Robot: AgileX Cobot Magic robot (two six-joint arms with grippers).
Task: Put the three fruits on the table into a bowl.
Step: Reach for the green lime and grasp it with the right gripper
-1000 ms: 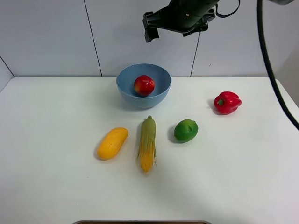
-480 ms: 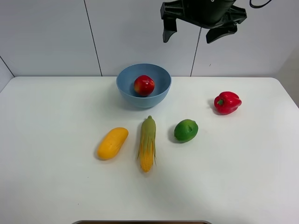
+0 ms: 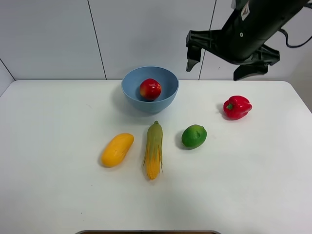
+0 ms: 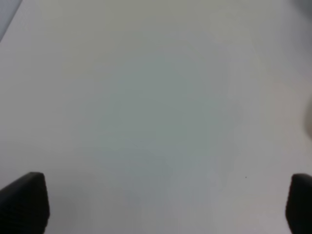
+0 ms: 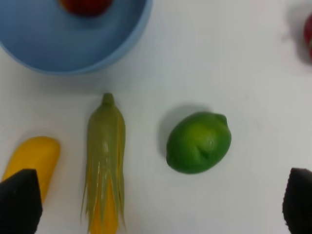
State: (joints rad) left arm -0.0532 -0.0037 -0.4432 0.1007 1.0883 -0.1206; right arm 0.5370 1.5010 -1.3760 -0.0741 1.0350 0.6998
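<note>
My right pincer [image 3: 214, 73] and left pincer [image 4: 156, 204] both gape open over the white surface [image 3: 58, 195], pale panelled wall [image 3: 48, 39] behind.

No text is readable; the white label [image 3: 245, 9] is too blurred.

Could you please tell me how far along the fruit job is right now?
Done: the apple sits in the bowl. In hand: nothing; the right end effector hangs open and empty above the table, its camera looking down on the lime. Left: the lime and the mango both lie on the table, either side of the corn.
</note>
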